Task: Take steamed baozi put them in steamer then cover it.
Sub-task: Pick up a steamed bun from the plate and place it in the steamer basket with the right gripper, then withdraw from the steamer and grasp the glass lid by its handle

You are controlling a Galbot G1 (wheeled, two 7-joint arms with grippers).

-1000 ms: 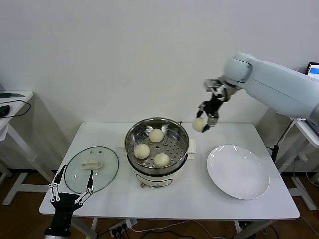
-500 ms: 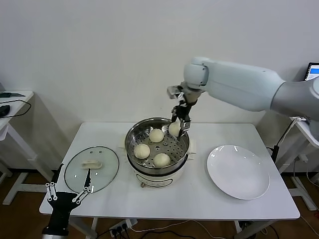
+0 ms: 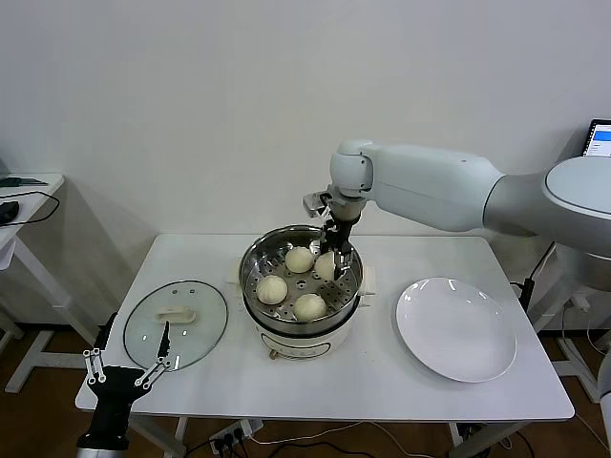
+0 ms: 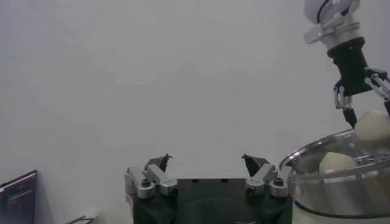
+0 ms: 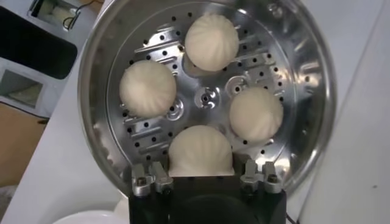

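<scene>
I see four baozi in the steamer (image 3: 301, 279), which sits near the middle of the white table (image 3: 363, 382). Three lie loose on the perforated tray (image 5: 207, 100): one toward the back (image 3: 299, 259), one on the robot's left side (image 3: 271, 289), one at the front (image 3: 308, 306). The fourth baozi (image 3: 326, 266) is on the right side of the tray, and my right gripper (image 3: 334, 265) is clamped on it, fingers reaching down inside the pot's rim. In the right wrist view that bun (image 5: 200, 151) sits between the two fingers, low over the tray; I cannot tell whether it touches the metal.

The cover (image 3: 176, 323) lies flat on the table toward the front left corner, close beside the steamer, its white handle (image 3: 175, 316) facing up. My left gripper (image 3: 126, 361) hangs at the front left edge of the table, just beside the cover's near rim, with its fingers spread wide and nothing between them.

A white plate (image 3: 456, 328) rests on the right part of the table, near the steamer.
</scene>
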